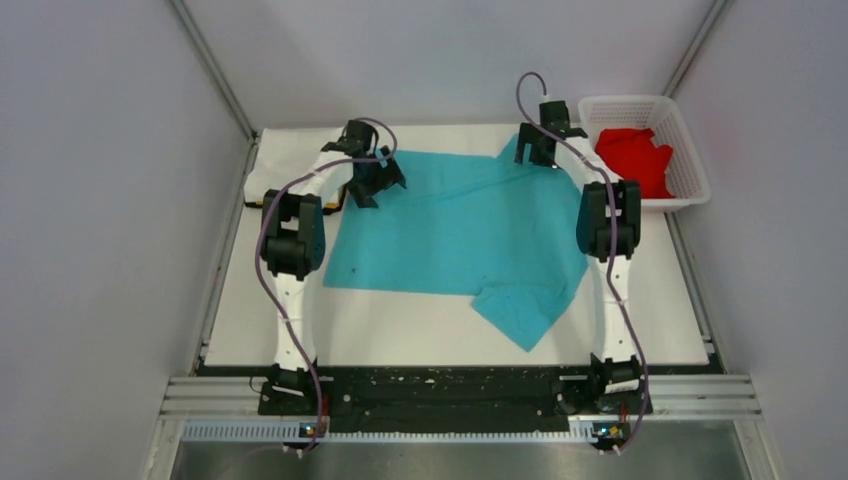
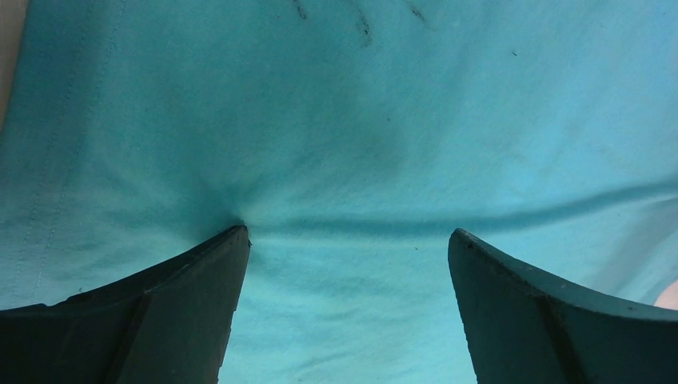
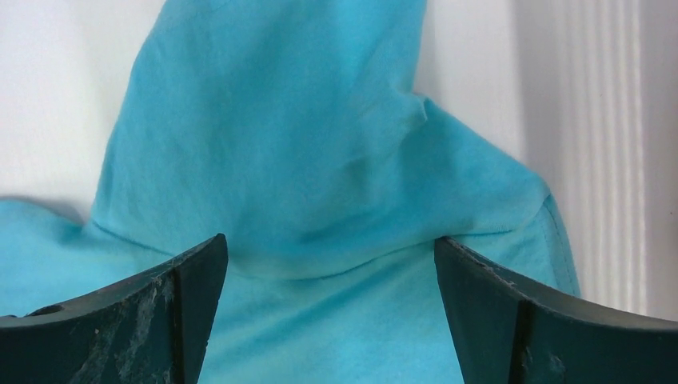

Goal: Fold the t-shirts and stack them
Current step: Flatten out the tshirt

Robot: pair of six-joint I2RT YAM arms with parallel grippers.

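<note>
The turquoise-blue t-shirt (image 1: 460,230) lies spread flat on the white table (image 1: 400,330). One sleeve (image 1: 525,310) sticks out at its near right. My left gripper (image 1: 377,183) is open over the shirt's far left corner. In the left wrist view (image 2: 348,236) only the left fingertip presses down on the turquoise cloth (image 2: 360,120). My right gripper (image 1: 536,150) is open over the far right sleeve. In the right wrist view (image 3: 332,244) its jaws straddle a raised fold of the cloth (image 3: 304,160). The red t-shirt (image 1: 635,160) lies crumpled in the basket. A white shirt (image 1: 280,165) lies at the far left with an orange-yellow edge (image 1: 262,200) under it.
The white lattice basket (image 1: 692,165) stands at the far right corner of the table. Grey walls close in the left, right and back sides. A black strip and metal rails (image 1: 450,395) run along the near edge by the arm bases.
</note>
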